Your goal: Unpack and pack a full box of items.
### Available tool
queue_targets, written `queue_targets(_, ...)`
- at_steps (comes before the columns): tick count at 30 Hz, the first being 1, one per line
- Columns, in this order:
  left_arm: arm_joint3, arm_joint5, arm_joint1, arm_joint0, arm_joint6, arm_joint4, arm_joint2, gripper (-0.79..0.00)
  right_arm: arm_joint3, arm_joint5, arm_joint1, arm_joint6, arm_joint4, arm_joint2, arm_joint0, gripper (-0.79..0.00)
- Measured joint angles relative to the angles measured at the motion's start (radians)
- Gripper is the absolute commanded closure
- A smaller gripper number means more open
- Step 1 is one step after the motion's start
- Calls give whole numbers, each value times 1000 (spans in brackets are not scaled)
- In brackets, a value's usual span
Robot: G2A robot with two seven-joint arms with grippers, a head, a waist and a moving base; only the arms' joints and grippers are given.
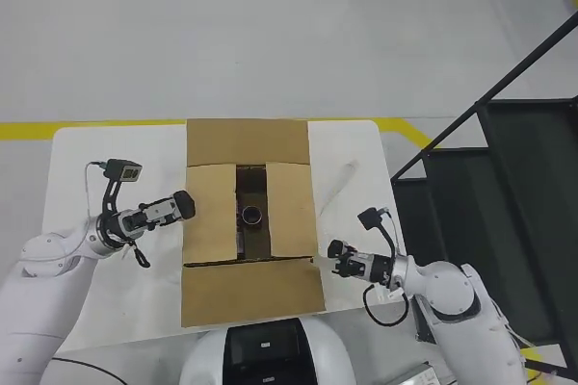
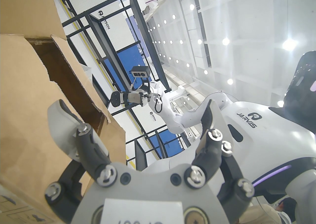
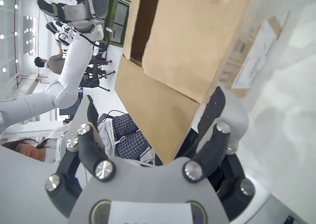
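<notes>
Your right hand [image 1: 335, 260] gapes astride a corner of the near flap [image 1: 250, 289] (nothing gripped); left hand [image 1: 184, 204], also open and empty, hangs beside the box [image 1: 212, 212].

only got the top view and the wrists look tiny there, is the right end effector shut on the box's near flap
Observer: No. The right wrist view shows the right end effector open, with the edge of the near flap between its fingers.
Operator: ok and the left one, holding anything
Observer: The left wrist view shows the left end effector open, gripping nothing.
</notes>
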Motion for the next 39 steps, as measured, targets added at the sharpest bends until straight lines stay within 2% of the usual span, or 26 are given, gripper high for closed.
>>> queue_targets(5,8,-15,6,16,16,-4,-16,-785,57,44,5,55,10,-48,8,-785)
queue_targets(10,17,-17,9,18,17,-4,-18,-785,112,-6,8,116,76,-114,30,-785)
queue_targets(14,22,-29,11,19,29,12,-20,-785,126,-94,12,173,164,-148,49,-785)
queue_targets(22,44,-59,10,26,59,-10,-18,-785,158,-286,25,238,362,-147,80,-785)
queue_targets(32,106,-120,2,17,120,-58,-19,-785,215,-380,39,143,375,-193,208,-785)
queue_targets(39,183,-151,-5,-26,151,-52,-20,-785,274,-320,36,47,288,-233,288,-785)
